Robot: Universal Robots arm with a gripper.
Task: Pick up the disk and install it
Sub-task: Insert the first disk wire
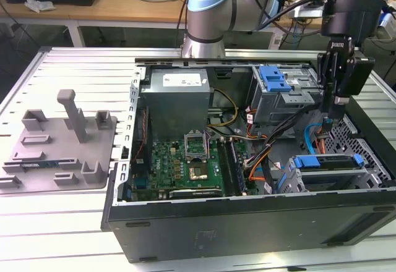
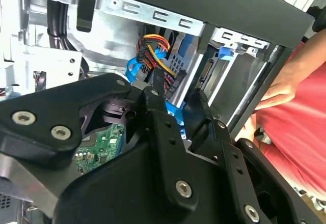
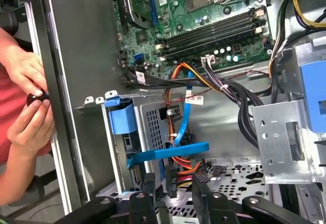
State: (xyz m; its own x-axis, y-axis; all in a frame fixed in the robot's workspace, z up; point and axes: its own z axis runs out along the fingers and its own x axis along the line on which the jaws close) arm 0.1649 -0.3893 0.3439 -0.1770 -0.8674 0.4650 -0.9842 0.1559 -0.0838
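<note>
Over the drive cage | end effector partly closed, pinching a cable plug | disk sits slotted in the cage below, so we reckon it's seated, hence no disk in the grip

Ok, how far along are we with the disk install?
Looks done: the disk sits in its bay inside the computer case, on the exterior view's right. In hand: a cable plug; the tool is partly closed, hanging over the cables near the bay. Left: confirming it is fully seated, which I cannot tell from here.
</note>
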